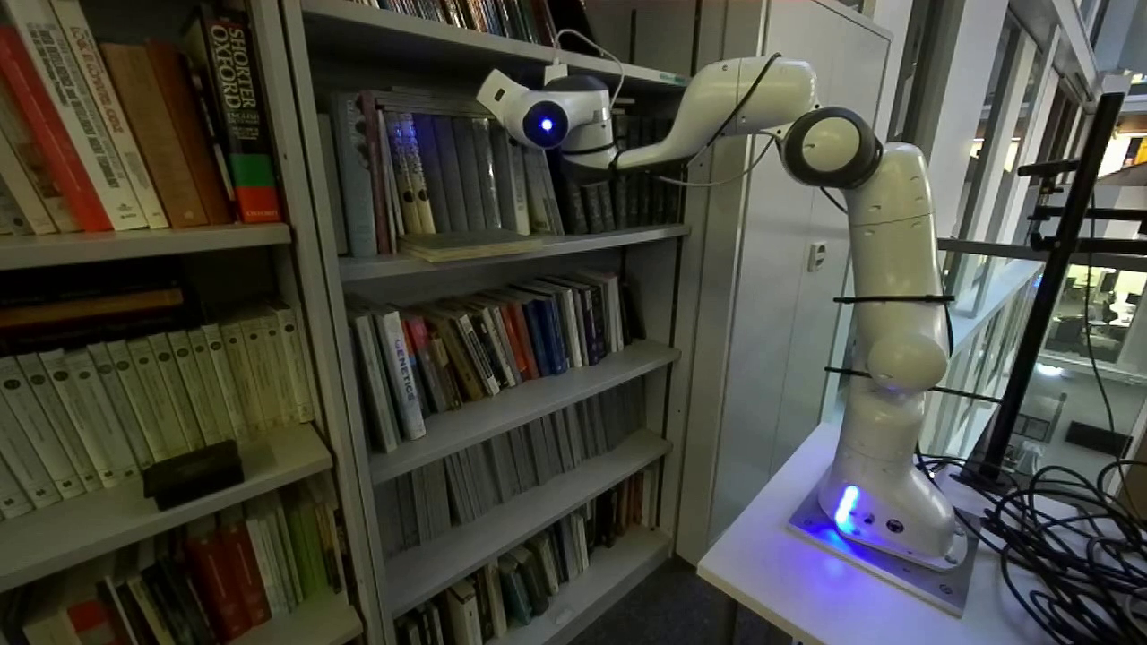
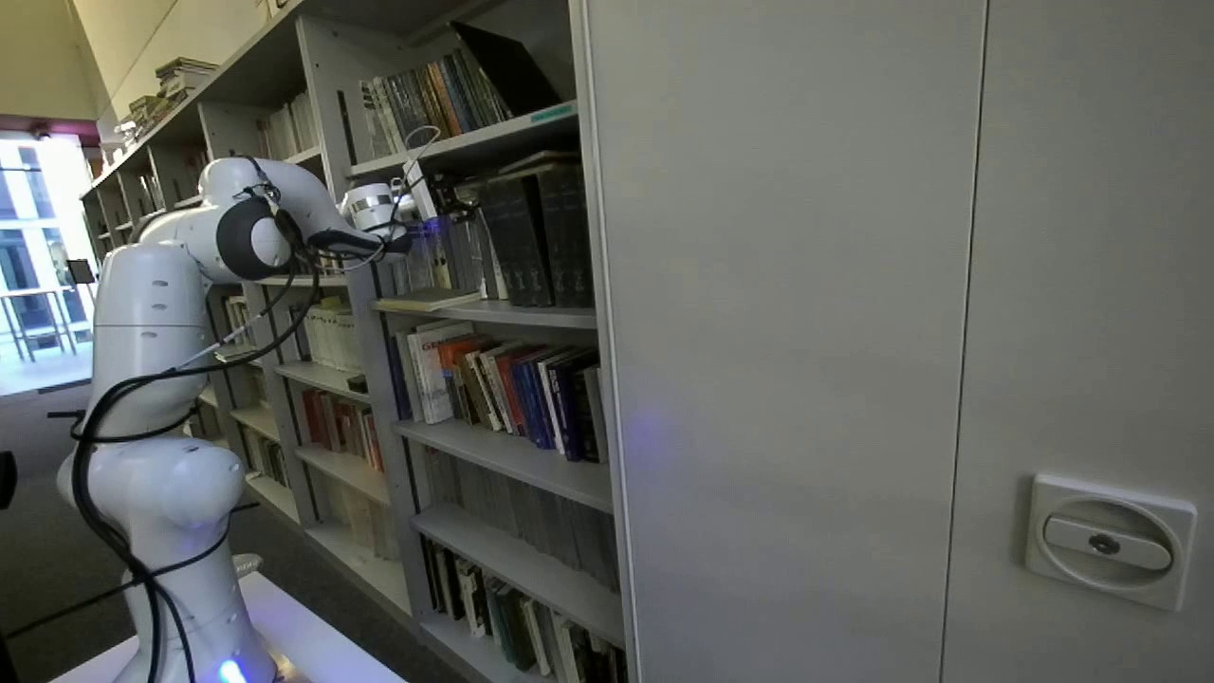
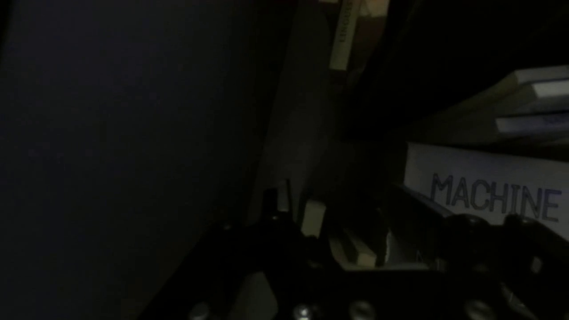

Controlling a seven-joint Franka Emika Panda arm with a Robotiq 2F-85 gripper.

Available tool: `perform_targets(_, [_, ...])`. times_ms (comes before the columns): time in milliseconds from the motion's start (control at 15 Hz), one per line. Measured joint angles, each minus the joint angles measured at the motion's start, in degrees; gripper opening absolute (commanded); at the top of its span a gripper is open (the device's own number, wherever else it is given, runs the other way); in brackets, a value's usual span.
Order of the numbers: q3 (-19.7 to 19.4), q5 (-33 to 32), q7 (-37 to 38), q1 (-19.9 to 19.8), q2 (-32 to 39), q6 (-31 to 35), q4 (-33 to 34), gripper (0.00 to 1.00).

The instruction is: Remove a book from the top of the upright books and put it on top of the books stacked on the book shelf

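Most of the shelf (image 1: 538, 405) is being filled by books (image 1: 515, 339), and the arm (image 1: 883, 202) is being held across its upper part, at upper centre in an exterior view. Little headroom is being left beneath the upper board (image 2: 493, 135), so a knock against it is being risked in any lift. The dark volumes (image 2: 536, 237) could be toppled if their load is being dragged sideways. The stack (image 1: 470, 246), lying near the shelf's front edge, could be shoved off if a load is being lowered off-centre; hardly any light is being gathered in the wrist view, so aim could be spoiled.

The book (image 2: 545, 161), as judged, is being borne flat on the volumes, upper centre of the frame, just right of the gripper (image 2: 460, 197) and a little higher. In the wrist view a pale spine (image 3: 344, 38), probably this book's, is being shown at top centre, well apart from the jaws. Despite the murk at lower centre, these are seemingly being held spread, with nothing being pinched.
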Motion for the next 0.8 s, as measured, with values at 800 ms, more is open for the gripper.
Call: perform_targets(800, [0.5,-2.1,-1.5,0.7,0.0,0.0,0.4,0.03])
